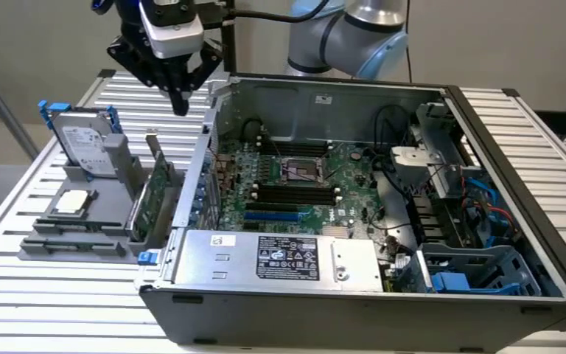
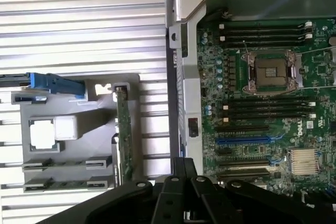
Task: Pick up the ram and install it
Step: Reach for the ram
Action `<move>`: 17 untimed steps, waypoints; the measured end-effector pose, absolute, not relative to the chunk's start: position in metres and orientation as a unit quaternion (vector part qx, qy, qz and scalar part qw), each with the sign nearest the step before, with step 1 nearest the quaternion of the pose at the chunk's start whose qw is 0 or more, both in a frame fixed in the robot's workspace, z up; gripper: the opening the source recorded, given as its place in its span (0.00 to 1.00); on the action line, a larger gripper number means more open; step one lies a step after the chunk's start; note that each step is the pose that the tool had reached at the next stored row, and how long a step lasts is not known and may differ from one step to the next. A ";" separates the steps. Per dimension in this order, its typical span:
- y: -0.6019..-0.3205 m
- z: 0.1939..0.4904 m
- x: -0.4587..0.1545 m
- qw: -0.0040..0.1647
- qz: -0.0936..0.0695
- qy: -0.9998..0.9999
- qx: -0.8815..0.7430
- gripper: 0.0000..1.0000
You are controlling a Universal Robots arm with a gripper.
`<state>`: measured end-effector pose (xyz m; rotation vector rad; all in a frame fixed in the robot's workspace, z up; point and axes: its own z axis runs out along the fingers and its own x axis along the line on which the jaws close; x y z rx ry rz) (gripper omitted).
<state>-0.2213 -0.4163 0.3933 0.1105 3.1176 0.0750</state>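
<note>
My gripper hangs high above the table at the exterior view's left, just outside the open computer case. Its fingers meet in a point, shut on nothing; in the wrist view the gripper shows as dark linkage. Below it a grey holder carries the ram, a thin stick resting on edge in a front slot; in the wrist view the ram appears edge-on. A second similar stick sits beside it. Inside the case, the motherboard shows empty black memory slots.
The holder also carries a hard drive with blue rails, a processor and a tall green expansion card standing upright close to the case wall. A power supply fills the case's front. The slatted table surrounds everything.
</note>
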 end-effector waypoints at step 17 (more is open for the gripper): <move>-0.430 0.388 -0.299 0.011 0.024 0.999 0.035 0.00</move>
